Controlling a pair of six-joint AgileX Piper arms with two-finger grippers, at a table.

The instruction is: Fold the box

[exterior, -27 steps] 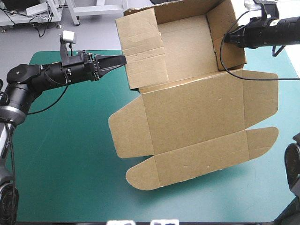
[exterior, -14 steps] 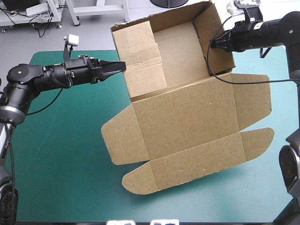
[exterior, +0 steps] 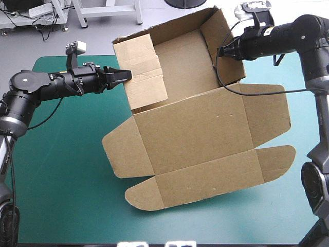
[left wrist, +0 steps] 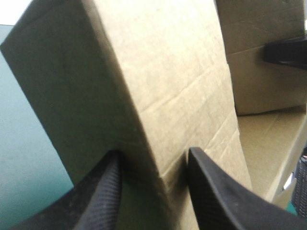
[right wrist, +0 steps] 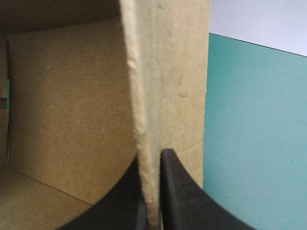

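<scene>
The brown cardboard box [exterior: 195, 128], a cut sheet with its far half raised into an open tray, is held up above the teal-green table cover [exterior: 61, 170]. It is askew to the cover's edges. The tray is on the box's far side. The lid panel, with its rounded flaps, is spread open on the near side.

My left gripper [exterior: 123, 76] is at the tray's left wall. My black fingers [left wrist: 109, 194] there are part open around that thick folded wall, one on each side of it. My right gripper [exterior: 222, 51] is at the tray's right wall. Its fingers [right wrist: 180, 191] are pinched almost together on the wall's upright edge, with the board a thin pale strip between them. The tray's walls stand and its inside is open upward.
</scene>
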